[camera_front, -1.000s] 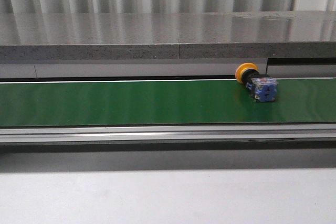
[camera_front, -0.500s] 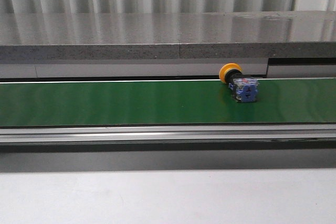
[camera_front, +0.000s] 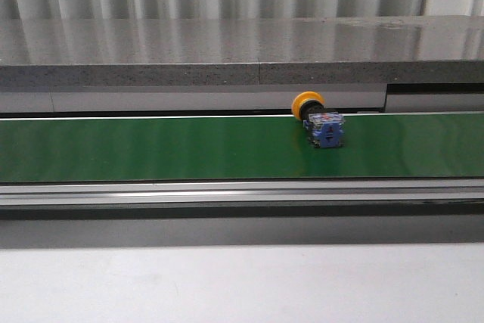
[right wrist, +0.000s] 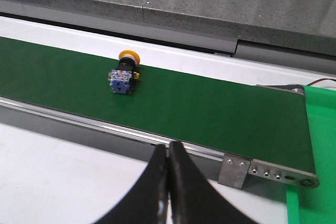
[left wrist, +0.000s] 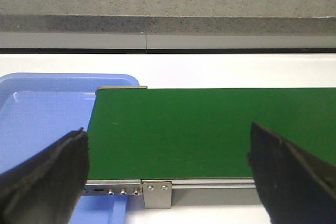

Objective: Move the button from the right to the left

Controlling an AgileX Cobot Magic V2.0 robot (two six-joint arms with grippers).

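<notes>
The button [camera_front: 318,120] lies on its side on the green belt [camera_front: 151,147], right of the middle, its yellow-orange cap toward the far edge and its blue block toward me. It also shows in the right wrist view [right wrist: 123,74]. My right gripper [right wrist: 168,153] is shut and empty, over the white table in front of the belt's near rail, well apart from the button. My left gripper [left wrist: 168,153] is wide open and empty at the belt's left end [left wrist: 210,129]. The button does not show in the left wrist view. Neither gripper shows in the front view.
A blue tray [left wrist: 37,114] sits at the belt's left end. A green bin [right wrist: 320,140] sits past the belt's right end. A grey stone ledge [camera_front: 227,51] runs behind the belt. The belt's metal rail [camera_front: 242,191] runs along its near side.
The button has travelled left along the belt, from the right part toward the middle, keeping the same pose.
</notes>
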